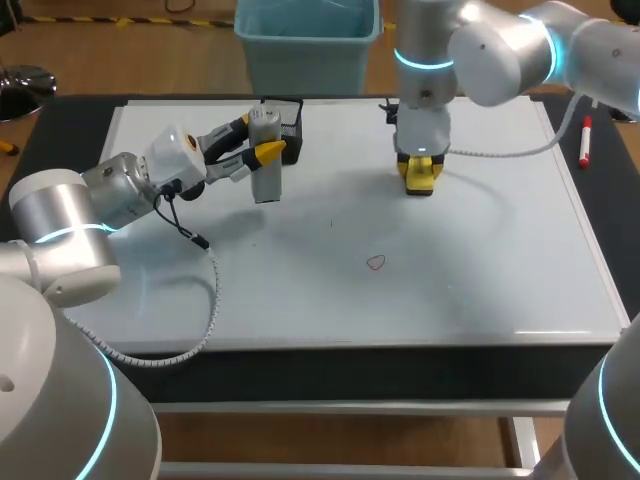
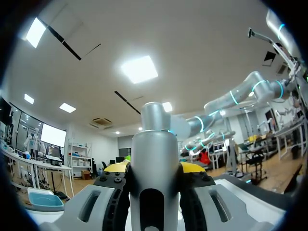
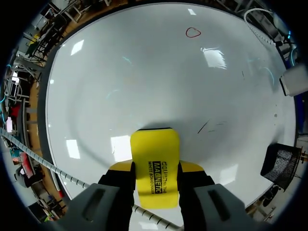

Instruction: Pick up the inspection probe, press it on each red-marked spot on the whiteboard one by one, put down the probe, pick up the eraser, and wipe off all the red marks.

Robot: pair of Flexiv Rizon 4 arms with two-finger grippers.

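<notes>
In the head view my left gripper (image 1: 268, 152) is shut on the grey inspection probe (image 1: 265, 165), which stands upright over the whiteboard's (image 1: 300, 290) back left, beside a black basket. The left wrist view shows the probe (image 2: 154, 159) clamped between the yellow-tipped fingers (image 2: 115, 168) of that gripper (image 2: 154, 173). My right gripper (image 1: 420, 172) is shut on the yellow eraser (image 1: 421, 180), low over the back middle of the board. In the right wrist view the eraser (image 3: 155, 166) sticks out past that gripper (image 3: 155, 174). One small red mark (image 1: 375, 263) (image 3: 193, 32) lies in mid-board, well ahead of the eraser.
The black wire basket (image 1: 288, 115) (image 3: 281, 166) sits at the board's back edge, just behind the probe. A red marker pen (image 1: 585, 140) lies beyond the board's right edge. A thin dark stroke (image 3: 204, 126) is on the board near the eraser.
</notes>
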